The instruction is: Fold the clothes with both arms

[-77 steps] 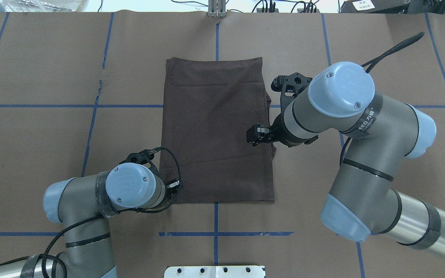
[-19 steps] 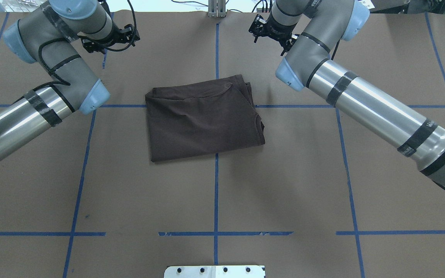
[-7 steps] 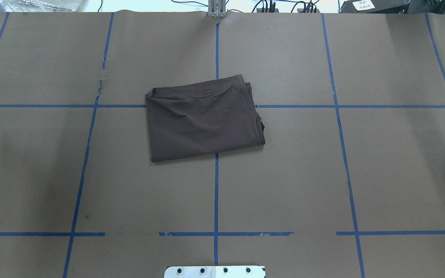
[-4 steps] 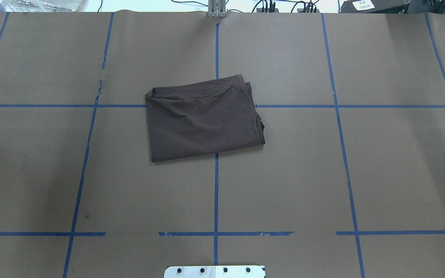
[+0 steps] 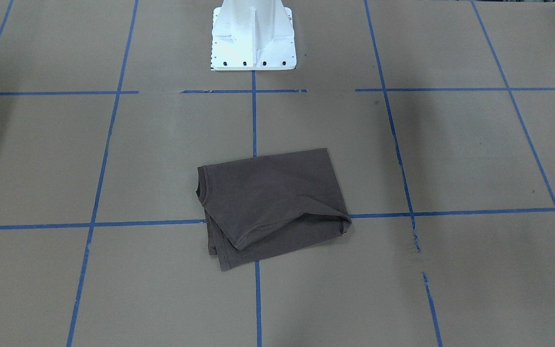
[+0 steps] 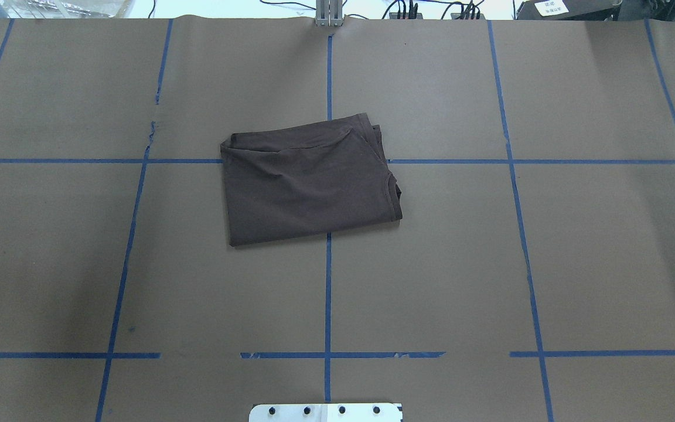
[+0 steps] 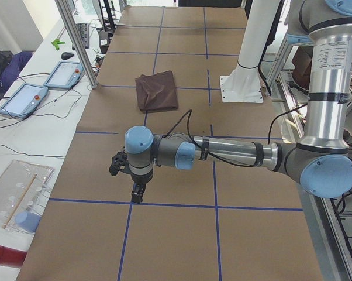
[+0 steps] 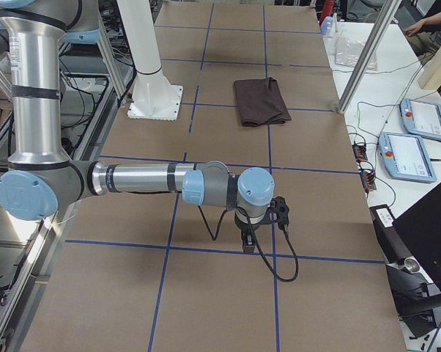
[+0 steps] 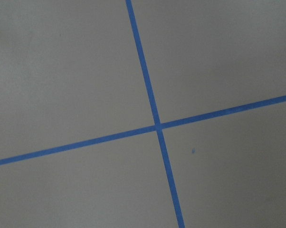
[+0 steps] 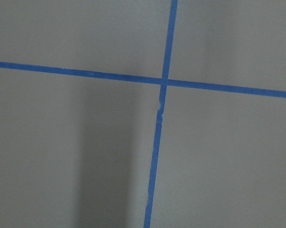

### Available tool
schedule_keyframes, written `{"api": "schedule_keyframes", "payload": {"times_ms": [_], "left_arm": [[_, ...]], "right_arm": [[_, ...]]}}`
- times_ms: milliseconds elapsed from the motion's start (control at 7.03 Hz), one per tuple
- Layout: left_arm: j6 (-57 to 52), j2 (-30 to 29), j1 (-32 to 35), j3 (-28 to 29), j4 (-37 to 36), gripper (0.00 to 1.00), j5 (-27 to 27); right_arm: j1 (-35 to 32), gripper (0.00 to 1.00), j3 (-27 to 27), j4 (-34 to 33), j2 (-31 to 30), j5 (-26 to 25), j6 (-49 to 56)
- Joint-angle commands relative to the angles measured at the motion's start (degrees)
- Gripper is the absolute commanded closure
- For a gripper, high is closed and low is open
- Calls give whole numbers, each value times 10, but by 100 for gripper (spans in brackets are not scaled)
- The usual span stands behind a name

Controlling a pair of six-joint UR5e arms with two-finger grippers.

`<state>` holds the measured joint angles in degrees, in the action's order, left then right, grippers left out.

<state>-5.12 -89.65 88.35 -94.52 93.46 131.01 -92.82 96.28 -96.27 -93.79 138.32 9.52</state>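
Both left gripper [image 7: 137, 196] and right gripper [image 8: 247, 244], state unclear, hang far from T-shirt [image 6: 311, 179].

Table [image 6: 431, 264] covered in brown paper, divided into rectangles by blue tape lines [image 6: 327, 293]. White pedestal base [image 5: 253, 33] bolted flat at the middle of one long edge. Short gap [image 6: 152, 126] in one tape line. White side bench [image 7: 30, 134] along the opposite edge, bearing two tablet-like pendants [image 7: 64, 75] side by side, a black keyboard [image 7: 82, 35] and a clear plastic tray [image 7: 18, 190], possibly with small parts inside. Aluminium post [image 7: 79, 44] upright at the bench's edge, near the pendants.
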Motion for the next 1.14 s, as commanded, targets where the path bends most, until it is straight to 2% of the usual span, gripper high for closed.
{"api": "schedule_keyframes", "payload": {"times_ms": [0,427,711,995], "left_arm": [[-1,4,0,-1,-2,0,-1],[7,4,0,2,-3,0,-1],[113,3,-1,1,-5,0,-1],[118,3,-2,2,-3,0,-2]], "right_arm": [[-14,0,2,4,-34,4,-8],[-15,0,4,5,-31,4,-26],[-17,0,5,5,-29,4,-27],[-16,0,6,5,-26,3,-38]]}}
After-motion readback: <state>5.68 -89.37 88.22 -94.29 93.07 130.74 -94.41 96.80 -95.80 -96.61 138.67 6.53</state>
